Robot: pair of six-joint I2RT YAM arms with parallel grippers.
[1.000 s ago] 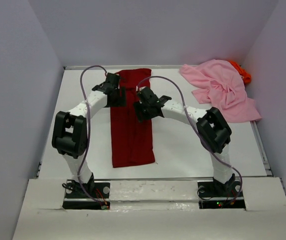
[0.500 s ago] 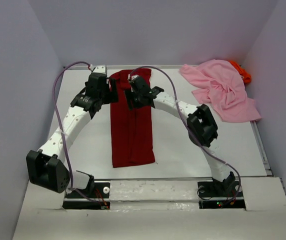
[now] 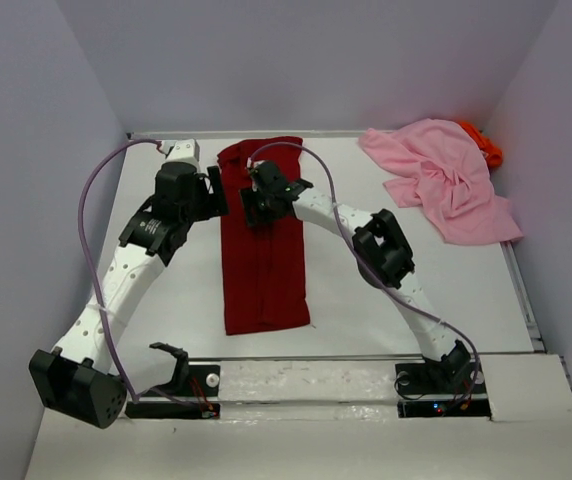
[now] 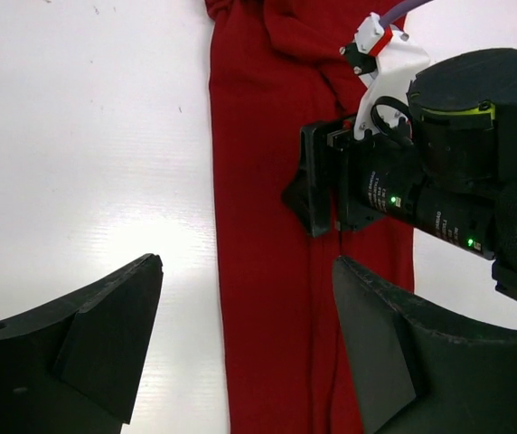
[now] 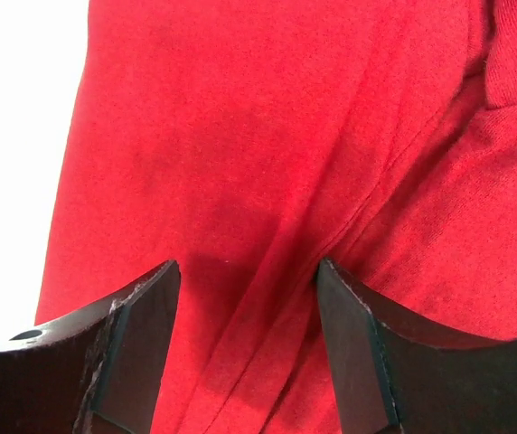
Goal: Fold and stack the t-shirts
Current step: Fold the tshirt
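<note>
Left tool [image 3: 214,188] and right tool [image 3: 261,203], both released and empty, the left raised high, the right low over the dark red shirt's [image 3: 264,285] far end.
That shirt lies on the bench [image 3: 376,300] as a narrow strip, crosswise fold not yet made, I judge; the pink shirt [image 3: 441,185] and orange shirt [image 3: 484,146] sit crumpled at the far right, well apart.

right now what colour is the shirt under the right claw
The shirt is plain dark red; the right wrist view shows it best.
</note>
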